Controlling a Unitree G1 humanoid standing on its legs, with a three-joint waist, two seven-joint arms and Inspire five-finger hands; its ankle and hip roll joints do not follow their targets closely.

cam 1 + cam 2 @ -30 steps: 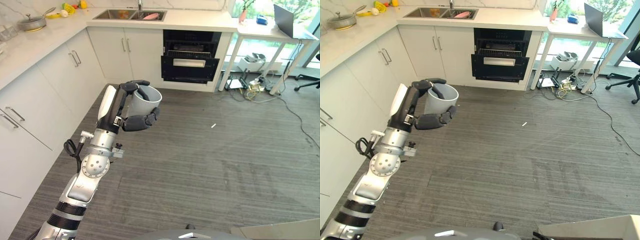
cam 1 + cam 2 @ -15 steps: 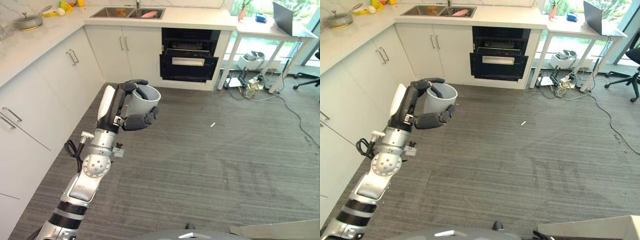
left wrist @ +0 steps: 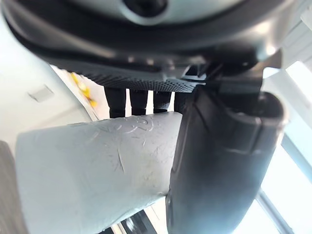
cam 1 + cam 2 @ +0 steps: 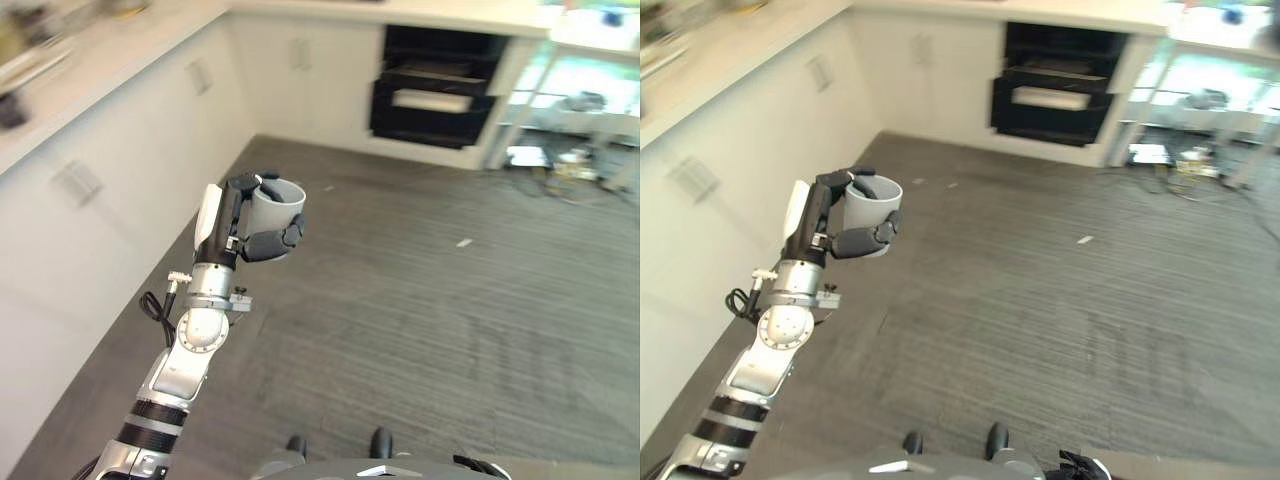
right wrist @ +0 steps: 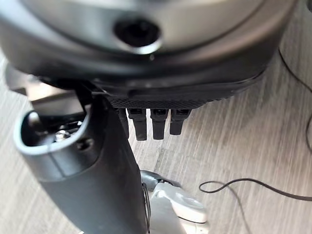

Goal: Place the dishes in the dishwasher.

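The left hand [image 4: 243, 215] is raised in front of the robot, over the grey wood-grain floor [image 4: 420, 330], with its fingers and thumb curled round a light grey cup [image 4: 276, 203]. The cup is upright with its open mouth turned up; a finger hooks over the rim into the cup and the thumb wraps across the outer wall lower down. In the left wrist view the cup's pale, scratched wall [image 3: 97, 165] lies against the palm, with the dark thumb [image 3: 219, 161] pressed along its side and the fingertips showing past its far edge. The cup is held clear of the floor, near the run of white lower cabinets [image 4: 120, 170] on the robot's left and well apart from the dishwasher [image 4: 435, 92]. The dishwasher is a dark opening set in the far cabinet run, with its door partly down and a light rack or tray showing inside; what it holds is too blurred to make out. A small white scrap [image 4: 464, 242] lies on the floor between the robot and the dishwasher. To the right of the dishwasher stands a white table [image 4: 590, 30] with clutter on the floor under it. The right hand [image 5: 92, 165] shows in its own wrist view, hanging over the floor with its fingers [image 5: 151, 122] straight and relaxed and nothing in its grasp.
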